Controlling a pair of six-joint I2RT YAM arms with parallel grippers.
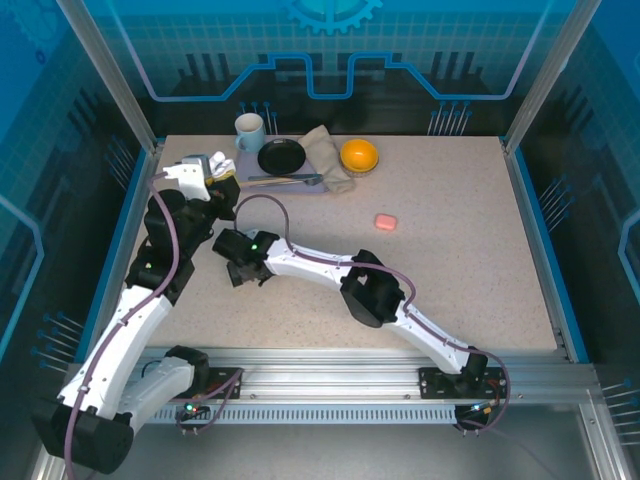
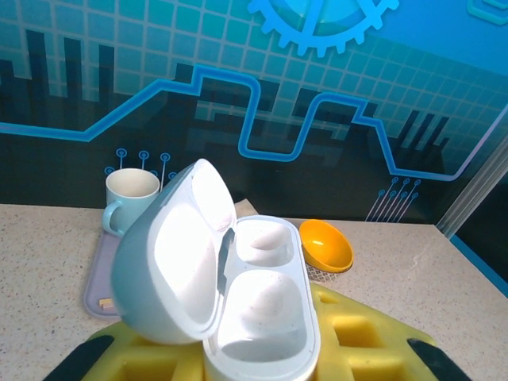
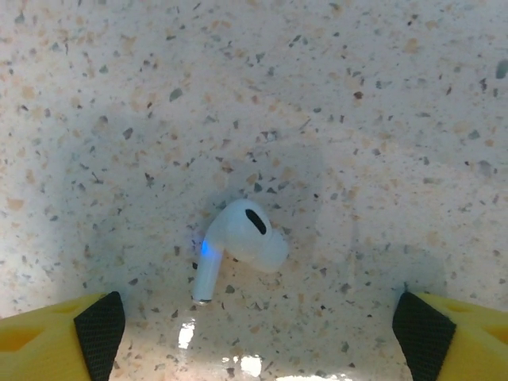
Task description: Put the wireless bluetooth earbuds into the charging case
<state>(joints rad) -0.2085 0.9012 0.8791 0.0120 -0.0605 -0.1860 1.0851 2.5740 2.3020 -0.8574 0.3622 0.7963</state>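
Right wrist view: white earbud lies on its side on the speckled surface, loose, nothing touching it.
- Right jaws are spread wide and hold nothing. Fingertips sit at the 7 and 5 o'clock corners of the frame.
- The earbud is in the gap, slightly toward the 7 o'clock tip and clear of both. Its stem end is about level with the leading edges of the tips. The head is ahead of them, toward 12.
- The stem points to roughly 6–7 o'clock, with the head at the upper end bulging toward 3. Long axis runs about 7 to 1. The dark vent faces up, and there is a blue spot where stem meets head.

Top view: right arm reaches across to 9 o'clock of surface centre, jaws pointing down.

Left jaws are pinching the white case, held off the surface near the 10 o'clock corner.
- The lid is swung open toward 9 in the left wrist view.
- Both wells face up and are empty.
- The case's long axis runs 12–6 in that view.

Pink case is closed and sits just off centre toward 2 o'clock, well apart from both arms.
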